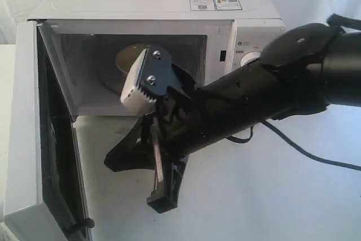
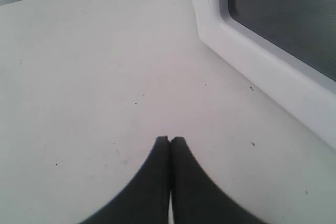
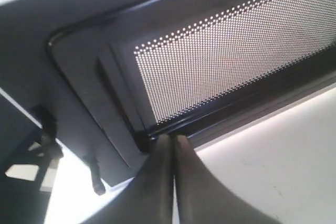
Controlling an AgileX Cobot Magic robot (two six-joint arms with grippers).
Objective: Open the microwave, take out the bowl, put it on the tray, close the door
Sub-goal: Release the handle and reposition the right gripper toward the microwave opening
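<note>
White surface (image 1: 254,196), pale backdrop. Microwave (image 1: 169,4) door (image 1: 25,128) swung wide; bowl (image 1: 127,57) inside cavity. Right claw (image 3: 173,139) pressed together at door's inner mesh — left claw (image 2: 169,140) together too, over surface. Advice: spread right claw before entry, go in level, grip bowl rim.

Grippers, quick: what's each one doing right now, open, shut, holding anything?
Left gripper: shut, holding nothing, above the table.
Right gripper: shut, holding nothing, tips close to the inner side of the open door.
</note>
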